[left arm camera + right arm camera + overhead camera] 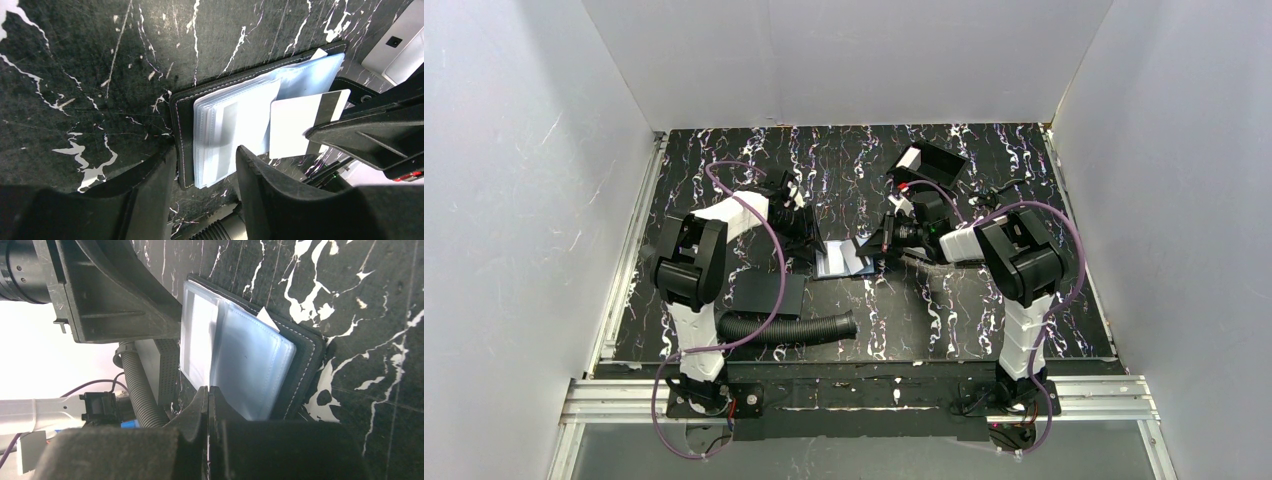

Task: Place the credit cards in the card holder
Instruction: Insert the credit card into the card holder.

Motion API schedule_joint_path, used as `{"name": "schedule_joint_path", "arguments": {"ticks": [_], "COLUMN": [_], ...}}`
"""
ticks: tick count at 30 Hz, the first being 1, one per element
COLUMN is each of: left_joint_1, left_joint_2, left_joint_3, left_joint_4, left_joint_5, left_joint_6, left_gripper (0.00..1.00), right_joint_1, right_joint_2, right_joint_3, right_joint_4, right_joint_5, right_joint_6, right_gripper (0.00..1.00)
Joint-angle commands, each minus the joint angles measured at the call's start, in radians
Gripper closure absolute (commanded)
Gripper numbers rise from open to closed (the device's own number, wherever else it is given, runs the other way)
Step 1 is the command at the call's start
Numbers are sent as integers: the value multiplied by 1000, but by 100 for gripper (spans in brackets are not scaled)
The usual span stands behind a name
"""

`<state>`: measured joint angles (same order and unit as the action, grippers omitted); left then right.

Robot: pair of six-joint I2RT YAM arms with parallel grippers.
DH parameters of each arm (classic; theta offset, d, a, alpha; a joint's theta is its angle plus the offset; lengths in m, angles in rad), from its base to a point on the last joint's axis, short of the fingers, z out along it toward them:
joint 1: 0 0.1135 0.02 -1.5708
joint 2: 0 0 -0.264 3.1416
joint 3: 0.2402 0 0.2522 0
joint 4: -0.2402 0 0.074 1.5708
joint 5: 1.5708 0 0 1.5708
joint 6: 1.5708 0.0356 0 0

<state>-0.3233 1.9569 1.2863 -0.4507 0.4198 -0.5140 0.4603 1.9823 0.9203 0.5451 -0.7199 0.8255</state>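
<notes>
The card holder (842,262) lies open at mid-table, a black wallet (182,130) with a stack of clear, pale blue sleeves (250,365). A whitish credit card (295,127) with a dark stripe is held at a tilt over the sleeves, and my right gripper (325,133) is shut on its outer end. Seen from the right wrist, the shut jaws (208,392) pinch the card (199,340) edge-on. My left gripper (205,170) stands open with one finger on each side of the sleeve stack's near corner. It sits just left of the holder (812,245).
A flat black pad (764,295) lies near the left arm. A black corrugated hose (799,328) runs along the front. An open black box (931,163) stands at the back. White walls close in the marbled black table (1024,170) on three sides.
</notes>
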Motion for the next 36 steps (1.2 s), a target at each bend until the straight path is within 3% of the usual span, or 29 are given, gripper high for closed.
{"name": "schedule_joint_path", "arguments": {"ticks": [1, 13, 36], "left_joint_1": [-6, -9, -24], "left_joint_2": [25, 40, 55], "left_joint_3": [6, -8, -10], "left_joint_4": [-24, -35, -42], "left_joint_5": [-32, -56, -38], "left_joint_6": [18, 23, 40], "left_gripper": [52, 61, 67], "right_joint_1": [-10, -12, -11], "right_joint_2": [-20, -5, 104], "right_joint_3": [-7, -38, 24], "right_joint_4": [-9, 80, 221], "right_joint_5": [3, -64, -40], "right_joint_6": [-31, 14, 55], "right_gripper": [99, 99, 99]}}
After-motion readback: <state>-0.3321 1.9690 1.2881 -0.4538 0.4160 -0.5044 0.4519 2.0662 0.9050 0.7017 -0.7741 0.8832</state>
